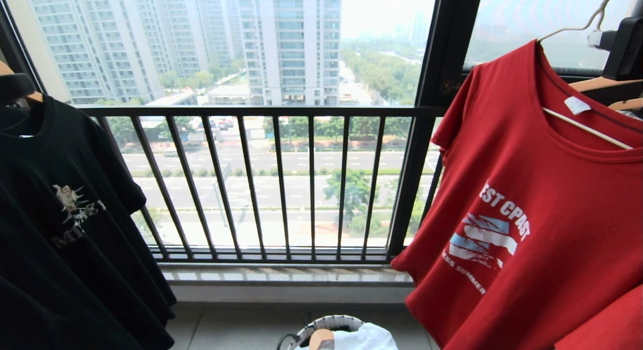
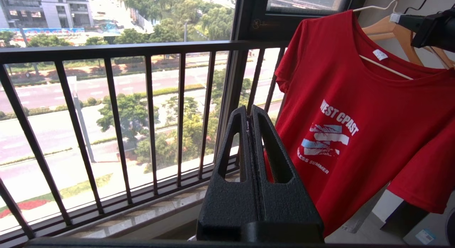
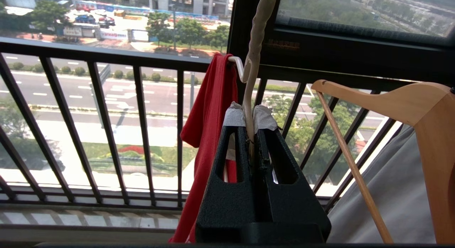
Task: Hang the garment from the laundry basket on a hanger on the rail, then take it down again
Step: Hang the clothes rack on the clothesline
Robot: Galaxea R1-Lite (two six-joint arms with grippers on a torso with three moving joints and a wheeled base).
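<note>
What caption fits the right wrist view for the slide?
Right gripper shut on the white wire hanger, red T-shirt draped from it, wooden hanger alongside.

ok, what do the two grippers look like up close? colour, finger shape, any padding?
Both are matte black, rough-textured plastic. The left gripper has two tapering wedge fingers, each with a triangular cut-out window, and bare tips. The right gripper has the same shape, but its fingertips are wrapped in pale tape or cloth. No cables or markings show.

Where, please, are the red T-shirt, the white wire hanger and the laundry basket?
red T-shirt (image 1: 527, 189), head view, chest.
white wire hanger (image 3: 253, 73), right wrist view, neck.
laundry basket (image 1: 329, 322), head view, rim.
</note>
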